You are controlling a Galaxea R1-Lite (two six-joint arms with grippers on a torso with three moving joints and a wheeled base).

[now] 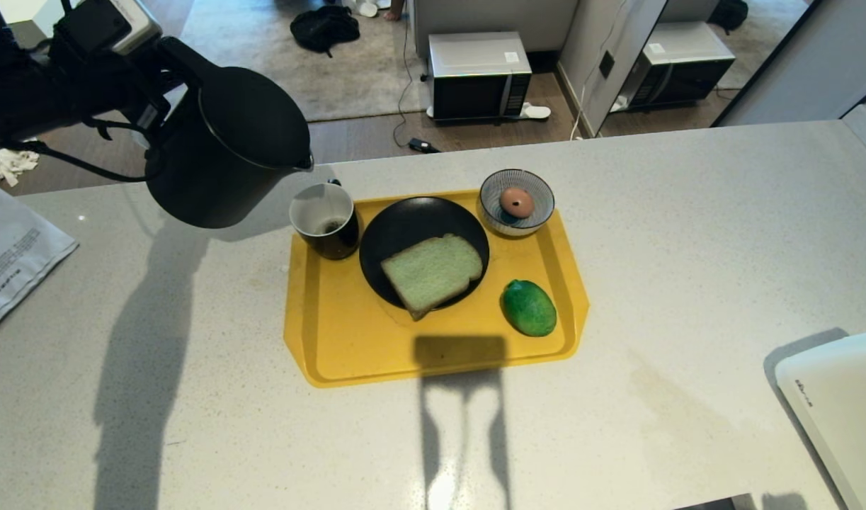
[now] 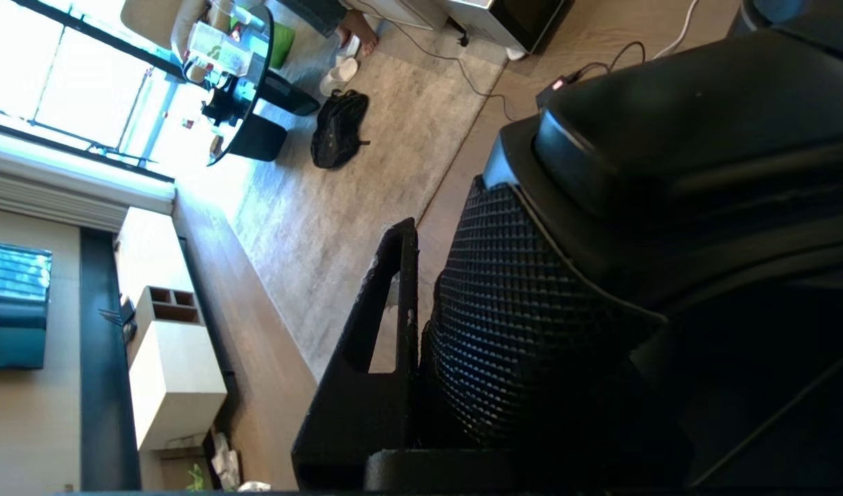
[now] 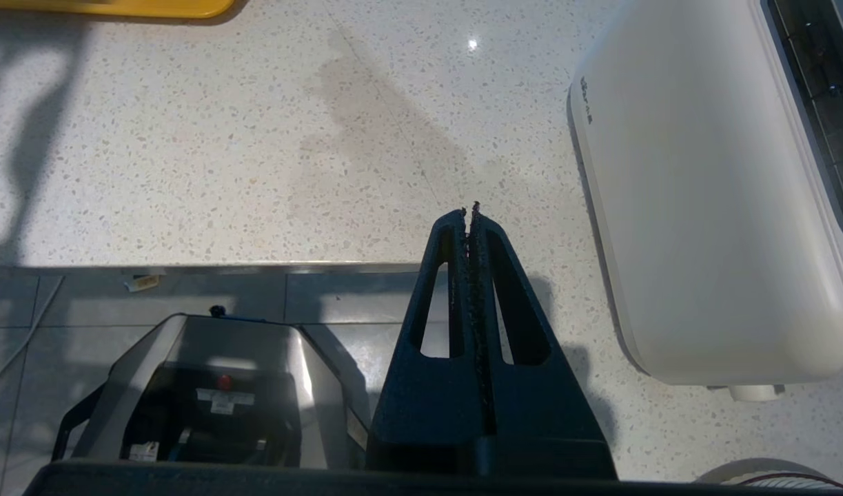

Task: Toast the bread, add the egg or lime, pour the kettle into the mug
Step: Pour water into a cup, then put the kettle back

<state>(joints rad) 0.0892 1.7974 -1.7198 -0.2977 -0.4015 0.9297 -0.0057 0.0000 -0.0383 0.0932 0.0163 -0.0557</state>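
Note:
The black kettle [image 1: 227, 149] hangs tilted in the air at the left, and its spout points at the mug [image 1: 324, 219] from just above and to the left. My left gripper [image 1: 148, 99] is shut on the kettle's handle; in the left wrist view one finger [image 2: 387, 310] shows beside the kettle's black body [image 2: 669, 124]. The mug stands on the yellow tray [image 1: 348, 340]. The bread [image 1: 433, 273] lies on a black plate [image 1: 404, 219]. The lime [image 1: 530, 307] rests on the tray's right side. My right gripper [image 3: 471, 210] is shut and empty over the counter's front edge.
An egg [image 1: 516, 202] sits in a striped bowl [image 1: 542, 191] at the tray's back right. A white toaster [image 1: 840, 404] stands at the counter's right front, close beside my right gripper. A paper sheet [image 1: 8, 255] lies at the left edge.

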